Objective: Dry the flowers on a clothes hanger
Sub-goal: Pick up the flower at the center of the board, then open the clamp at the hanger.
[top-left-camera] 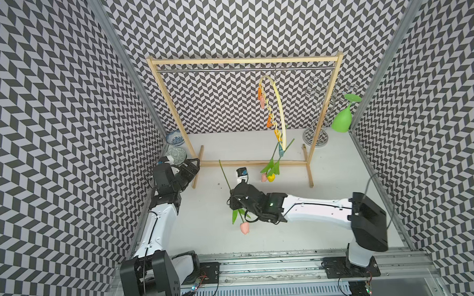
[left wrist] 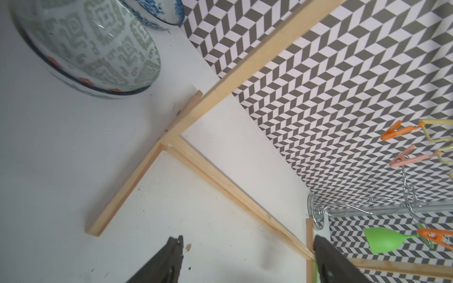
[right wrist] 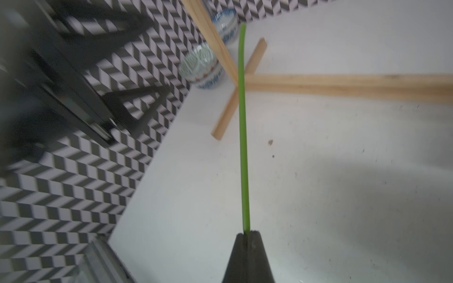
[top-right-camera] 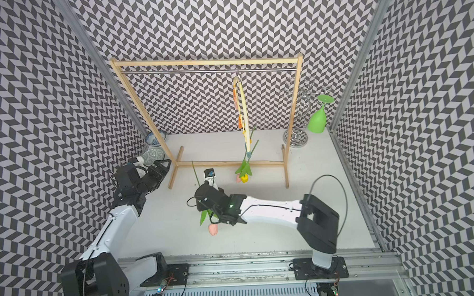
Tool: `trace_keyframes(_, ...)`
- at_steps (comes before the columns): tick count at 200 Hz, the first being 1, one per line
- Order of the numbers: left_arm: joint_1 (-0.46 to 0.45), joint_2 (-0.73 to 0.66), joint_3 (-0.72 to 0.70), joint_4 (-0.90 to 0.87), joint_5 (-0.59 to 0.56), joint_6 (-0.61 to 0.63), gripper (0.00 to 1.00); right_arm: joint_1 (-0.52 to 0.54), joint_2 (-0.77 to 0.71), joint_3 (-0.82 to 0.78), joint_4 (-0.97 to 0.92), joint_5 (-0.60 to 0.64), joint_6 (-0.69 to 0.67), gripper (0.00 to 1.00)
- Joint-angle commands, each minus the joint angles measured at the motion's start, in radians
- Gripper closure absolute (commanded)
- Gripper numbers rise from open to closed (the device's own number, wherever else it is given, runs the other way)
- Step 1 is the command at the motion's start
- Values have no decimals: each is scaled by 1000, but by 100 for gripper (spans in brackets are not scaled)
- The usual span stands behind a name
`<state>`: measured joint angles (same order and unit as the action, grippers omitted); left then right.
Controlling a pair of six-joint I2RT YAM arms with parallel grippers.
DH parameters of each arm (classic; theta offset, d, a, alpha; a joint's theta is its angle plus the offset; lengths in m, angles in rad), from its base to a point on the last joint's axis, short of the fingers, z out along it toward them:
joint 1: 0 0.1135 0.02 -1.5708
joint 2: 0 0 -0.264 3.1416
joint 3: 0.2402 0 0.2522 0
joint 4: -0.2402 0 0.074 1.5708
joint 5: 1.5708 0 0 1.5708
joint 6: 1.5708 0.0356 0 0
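We judged the job about two thirds done. The pale yellow arc-shaped plastic clothes hanger [top-left-camera: 280,108] hung from the steel rod [top-left-camera: 213,70] of the tall wooden-framed rack [top-left-camera: 243,61], turned nearly edge-on in the top right view. Two of the three flowers were already on it. A pink artificial tulip [top-left-camera: 263,177] and a yellow artificial tulip [top-left-camera: 271,177] dangled heads down from the hanger's lowest end, their blooms side by side near the rack's bottom crossbar [top-left-camera: 231,162]. Their thin green stems ran up to the small teal clothespin [top-left-camera: 280,151]; we could not tell whether both shared that pin or one sat in the pin above it. The orange and pink clothespins [top-left-camera: 261,97] higher on the hanger were empty. The last flower, a second pink tulip [top-left-camera: 245,228] with pointed green leaves, was held up in front of the rack, its bloom drooping away from the rack and its long stem [right wrist: 242,147] aimed toward it. The right gripper [right wrist: 247,234] had its jaws pressed together on that stem, as the right wrist view showed plainly. The left gripper [left wrist: 247,241] hung empty, jaws spread wide, beside the rack's foot on its own side. What was left, in our reading, was to carry this tulip to a free pin, squeeze the pin open, likely with the left gripper, and seat the stem.
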<state>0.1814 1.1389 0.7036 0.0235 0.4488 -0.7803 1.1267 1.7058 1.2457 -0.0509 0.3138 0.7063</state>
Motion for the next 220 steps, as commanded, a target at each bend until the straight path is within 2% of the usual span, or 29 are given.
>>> trace_keyframes(1,-38,3,-13,86,48,12,13,-74,-86,-113,188,-168,2,100)
trace_keyframes(20,-97,18,-4,134,66,24,13,-123,-166,-190,239,-218,7,100)
trace_keyframes(65,-313,98,91,193,17,85,14,-187,-335,-307,191,-135,18,100)
trace_keyframes(85,-382,150,136,220,-1,79,14,-202,-405,-370,195,-88,31,100)
trace_keyframes(128,-475,257,240,287,15,60,15,-246,-534,-454,135,-17,45,100)
trace_keyframes(151,-507,288,253,391,59,71,15,-283,-589,-485,121,-23,45,100)
trace_keyframes(220,-566,347,302,509,81,230,19,-345,-655,-512,80,-32,24,100)
